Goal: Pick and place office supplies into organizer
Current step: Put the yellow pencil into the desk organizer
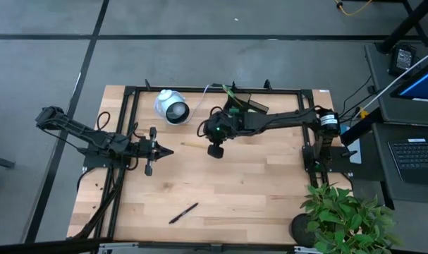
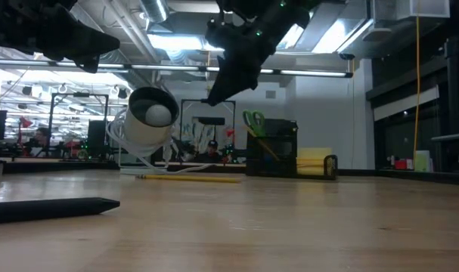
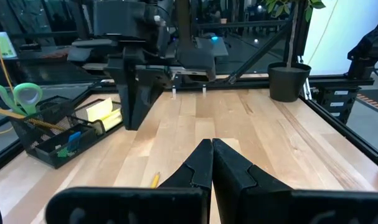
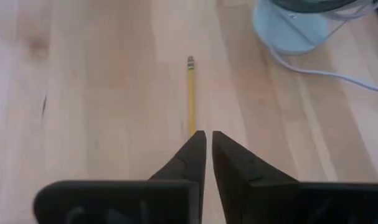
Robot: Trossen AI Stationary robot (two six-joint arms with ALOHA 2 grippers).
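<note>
Counter (image 1: 221,183) carried the organizer (image 1: 243,103) at 12 o'clock, scissors (image 3: 17,99) and sticky pad (image 3: 101,111) inside. Right gripper (image 4: 207,146) hovered over the pencil (image 4: 191,93), fingers a narrow slit, empty. Step looked like pencil pick: widen, descend. Left gripper (image 3: 211,163) pinched closed at 9. Pen (image 1: 183,212) at 6. Pencil tip hidden.

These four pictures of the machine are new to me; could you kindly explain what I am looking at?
It is a robot with two dark arms at a wooden table. One picture looks down from above, one looks level across the tabletop, and two come from cameras on the wrists. The left gripper waits shut above the table's left part. The right gripper hangs above a yellow pencil, fingers nearly together, holding nothing. A black pen lies near the front. The black organizer already holds green-handled scissors and yellow sticky notes. The white round device is not part of the job.
</note>
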